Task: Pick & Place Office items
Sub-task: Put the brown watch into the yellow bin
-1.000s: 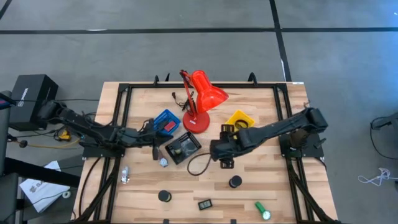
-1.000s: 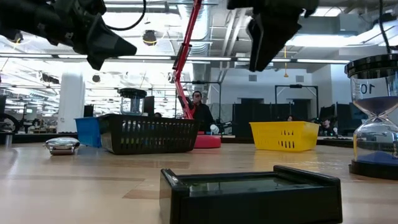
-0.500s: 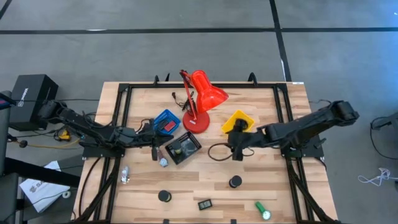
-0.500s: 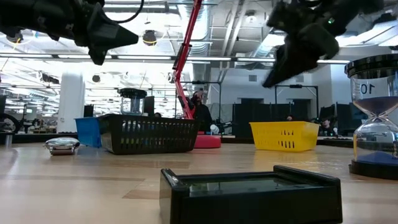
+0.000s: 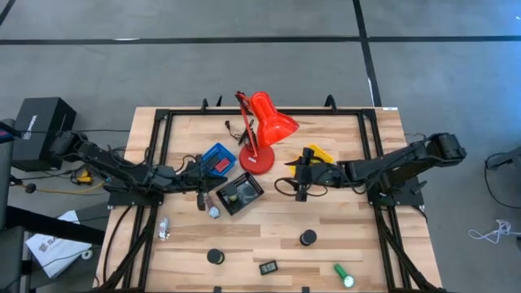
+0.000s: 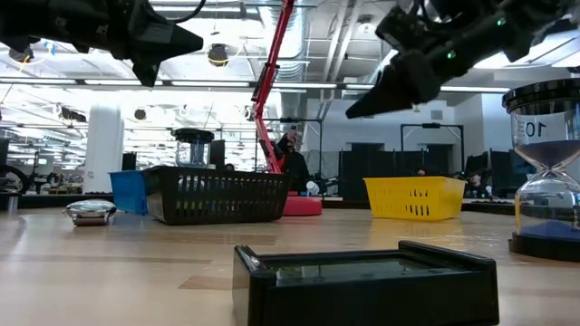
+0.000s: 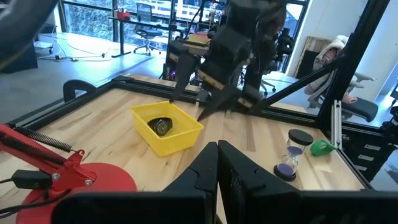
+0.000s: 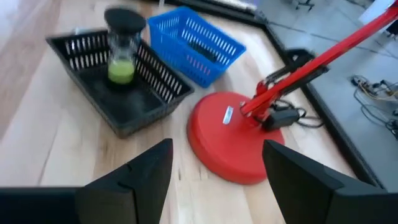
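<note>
Nearest the table's front edge, unplaced items lie loose: green cylinder [image 5: 343, 275], small black rectangle [image 5: 268, 266], two black round discs [image 5: 215, 256] [image 5: 308, 238], silvery bit [image 5: 214, 212]. Mid-table, right gripper [image 5: 301, 183] hovers beside the yellow tray [image 5: 319, 153], fingers wide apart and holding nothing; a black loop [image 5: 286, 186] by it is the arm's own cable. Left gripper [image 5: 201, 194], fingers together, waits by the black tray [image 5: 241, 193]. Farther back: blue tray [image 5: 217, 158], red lamp [image 5: 265, 129].
</note>
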